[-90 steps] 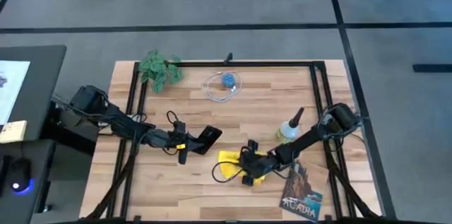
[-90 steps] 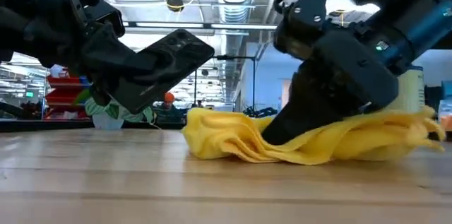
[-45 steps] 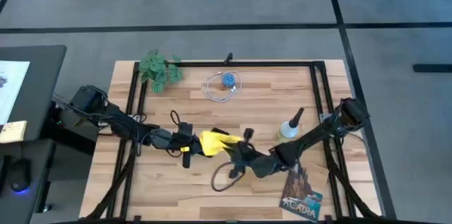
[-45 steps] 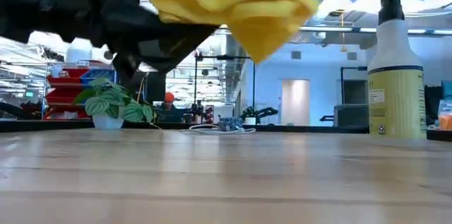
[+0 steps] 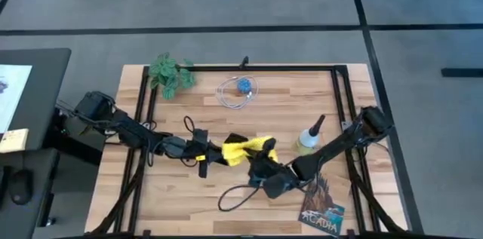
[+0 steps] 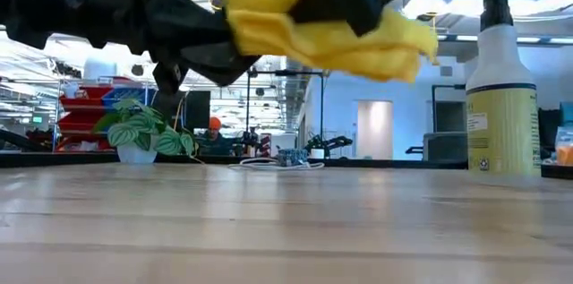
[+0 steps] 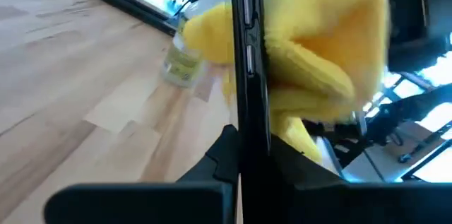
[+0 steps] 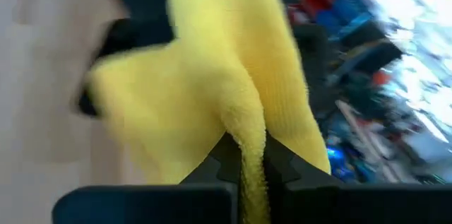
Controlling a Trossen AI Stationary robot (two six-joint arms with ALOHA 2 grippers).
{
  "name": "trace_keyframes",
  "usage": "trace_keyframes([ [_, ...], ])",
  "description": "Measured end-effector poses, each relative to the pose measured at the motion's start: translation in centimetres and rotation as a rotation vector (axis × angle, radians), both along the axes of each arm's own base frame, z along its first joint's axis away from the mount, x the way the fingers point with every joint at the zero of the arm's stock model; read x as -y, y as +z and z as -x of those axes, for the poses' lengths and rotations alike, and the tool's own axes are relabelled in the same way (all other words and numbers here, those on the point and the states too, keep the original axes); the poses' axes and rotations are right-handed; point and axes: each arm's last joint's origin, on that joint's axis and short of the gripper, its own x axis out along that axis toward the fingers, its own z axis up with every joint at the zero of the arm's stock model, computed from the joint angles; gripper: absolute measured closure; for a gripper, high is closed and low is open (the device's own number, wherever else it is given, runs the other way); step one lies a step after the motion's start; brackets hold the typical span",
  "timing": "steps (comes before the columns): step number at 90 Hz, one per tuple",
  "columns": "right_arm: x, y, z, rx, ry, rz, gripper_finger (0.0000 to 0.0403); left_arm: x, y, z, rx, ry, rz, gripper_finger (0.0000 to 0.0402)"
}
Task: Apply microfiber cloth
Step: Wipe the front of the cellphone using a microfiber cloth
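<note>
The bright yellow microfiber cloth point(image 5: 249, 149) hangs in the air above the table's middle, bunched against a black smartphone point(image 7: 247, 68). The left wrist view shows the smartphone edge-on, with the cloth point(image 7: 321, 54) showing on both sides of it. My left gripper point(image 5: 202, 153) is shut on the smartphone, coming from the table's left. My right gripper point(image 5: 262, 166) is shut on the cloth, coming from the right and near side. In the low view the cloth point(image 6: 331, 29) and the smartphone point(image 6: 210, 47) are well above the tabletop. My left gripper pinches the smartphone by its two flat faces at one end point(image 7: 246, 155), one finger on each side. The fingers come level from the table's left. The smartphone is lifted clear of the table, its free end toward the cloth. My right gripper pinches a gathered fold of the cloth point(image 8: 244, 148) between its two fingers, several layers thick. The cloth spreads out beyond the fingertips point(image 8: 212, 75) and lies against the smartphone. It is lifted clear of the table.
A spray bottle point(image 5: 309, 139) stands right of the cloth, close to my right arm. A dark illustrated booklet point(image 5: 323, 207) lies at the near right. A small plant point(image 5: 170, 73) and a coiled cable point(image 5: 240, 90) sit at the far side. A black cable loops point(image 5: 235, 194) near the front.
My right gripper has lifted the cloth off the table and carried it up and toward the table's left, against the smartphone. The cloth, heaped on the wood a second ago, now hangs clear and spreads over the smartphone's side. My left gripper keeps the smartphone raised.
</note>
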Motion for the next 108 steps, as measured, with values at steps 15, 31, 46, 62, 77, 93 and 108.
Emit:
trace_keyframes([
  [15,-0.2,-0.1,-0.3,0.024,0.1,-0.122,0.0403,0.1,-0.1,0.0,-0.01,-0.023,-0.003,0.0391],
  [31,-0.3,-0.6,-0.5,0.0,0.135,-0.138,0.0403,0.1,-0.2,0.0,-0.02,-0.024,-0.008,0.0391],
  [46,-0.2,0.7,-0.2,0.069,-0.05,0.02,0.0403,0.0,-0.3,0.0,-0.028,-0.013,-0.001,0.0391],
  [62,-0.4,0.6,-0.4,0.085,0.04,-0.064,0.0403,0.1,-0.5,0.1,-0.046,-0.029,-0.016,0.0391],
  [77,-1.0,-0.6,-0.5,0.065,0.172,-0.219,0.0403,0.0,-0.3,0.0,-0.025,-0.014,-0.024,0.0391],
  [93,-0.5,-0.4,-1.4,0.11,0.216,-0.254,0.0403,0.0,0.0,0.0,-0.001,-0.004,-0.044,0.0391],
  [108,1.0,0.4,-2.6,0.155,0.274,-0.267,0.0403,0.0,0.0,0.0,0.003,0.0,-0.049,0.0391],
])
